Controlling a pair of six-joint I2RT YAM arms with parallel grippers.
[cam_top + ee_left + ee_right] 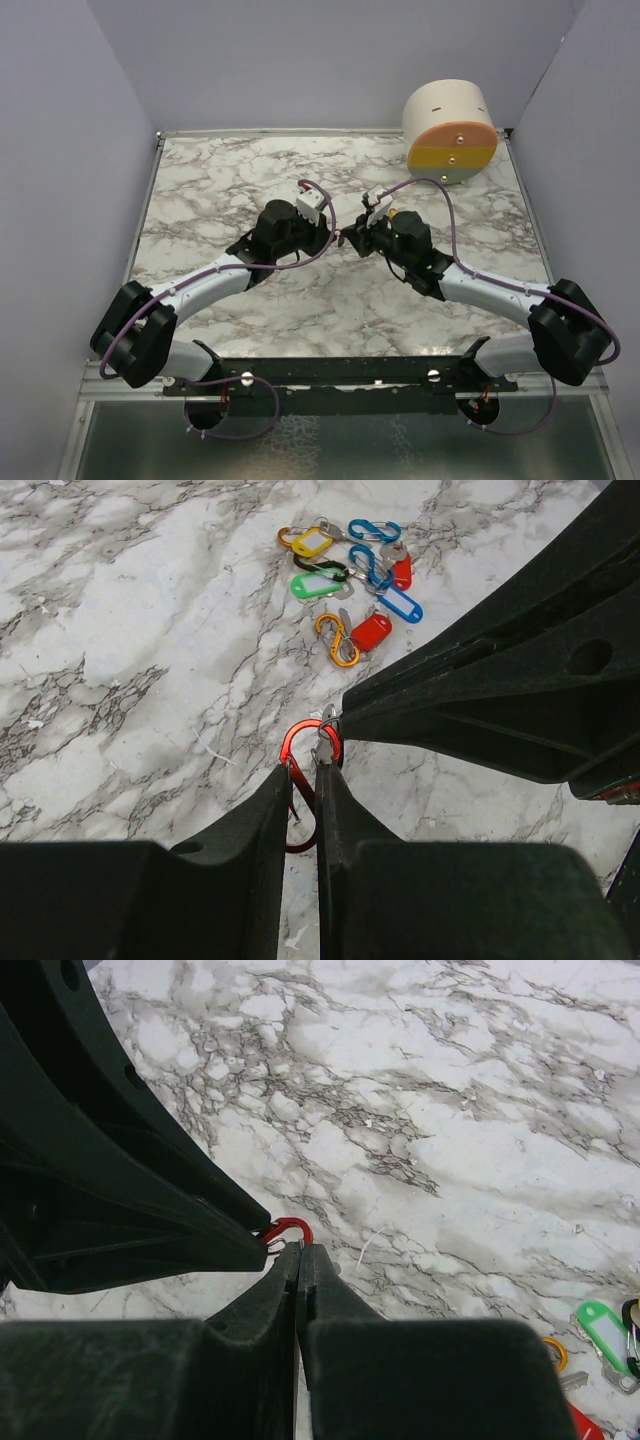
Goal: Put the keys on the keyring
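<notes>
My left gripper [303, 770] is shut on a red oval keyring loop [298, 735], held up above the marble. The loop's arc sticks out past the fingertips. My right gripper [340, 715] comes in from the right, shut, with its tip against that arc. A tiny silver wire ring [327, 723] sits at the tip; I cannot tell whether it is pinched. In the right wrist view the shut right gripper [300, 1248] meets the red loop [288, 1224]. The keys lie in a heap beyond: yellow [312, 543], green [318, 583], blue [400, 605] and red [370, 632]. Orange [338, 640] and blue loops [375, 530] lie among them.
Both grippers [342, 238] meet over the middle of the marble table [230, 180]. A white drum with an orange and yellow face [452, 130] stands at the back right corner. Grey walls close in the left, back and right sides. A green key [605, 1325] shows at the right wrist view's lower right.
</notes>
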